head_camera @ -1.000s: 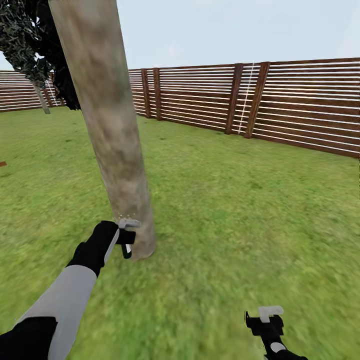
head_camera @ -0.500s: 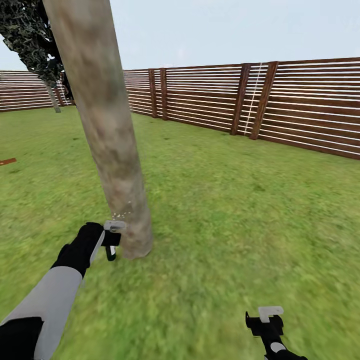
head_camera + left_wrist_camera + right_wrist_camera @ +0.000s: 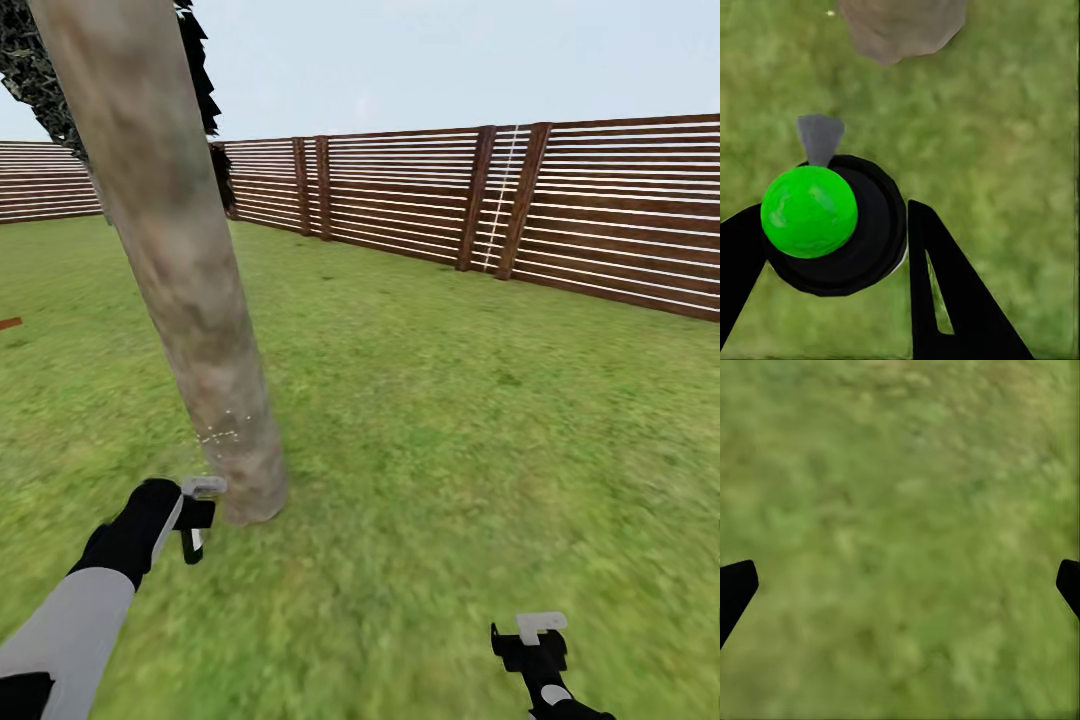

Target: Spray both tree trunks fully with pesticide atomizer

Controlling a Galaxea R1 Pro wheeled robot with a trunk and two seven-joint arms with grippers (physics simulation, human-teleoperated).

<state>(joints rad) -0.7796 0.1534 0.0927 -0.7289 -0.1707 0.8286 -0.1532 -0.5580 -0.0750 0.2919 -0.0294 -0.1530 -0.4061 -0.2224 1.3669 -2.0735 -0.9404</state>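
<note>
Standing on: grass floor (image 3: 480,420) of the garden, green and blurry underfoot, running out to the fence.
Tree trunk: 1 thick, mottled grey-brown trunk (image 3: 175,250) rises from the grass at the left of the head view, leaning in the picture, its foot planted just ahead of the left arm; the left wrist view shows its base (image 3: 902,26) beyond the atomizer.
Spray: a scatter of pale specks (image 3: 220,432) sits on the lower trunk, just above the left end effector.
Pesticide atomizer: held low near the trunk's foot, apart from the bark; from the head view a pale top and dark body (image 3: 196,515) show past the black wrist. In the left wrist view it is a black round body with a bright green cap (image 3: 810,211) and a grey nozzle (image 3: 819,137) pointing toward the trunk.
Left end effector (image 3: 832,247): clenched around the atomizer, 1 black finger (image 3: 945,292) on each side of its body.
Right end effector (image 3: 535,640): low at the right of the head view, over bare grass, well apart from the trunk; its fingertips (image 3: 735,585) stand far apart at the edges of the right wrist view, released and carrying nothing.
Fence: brown horizontal slats (image 3: 600,210) ring the lawn at the back.
Dark foliage: a black-leaved mass (image 3: 40,70) shows behind the trunk's upper part.
</note>
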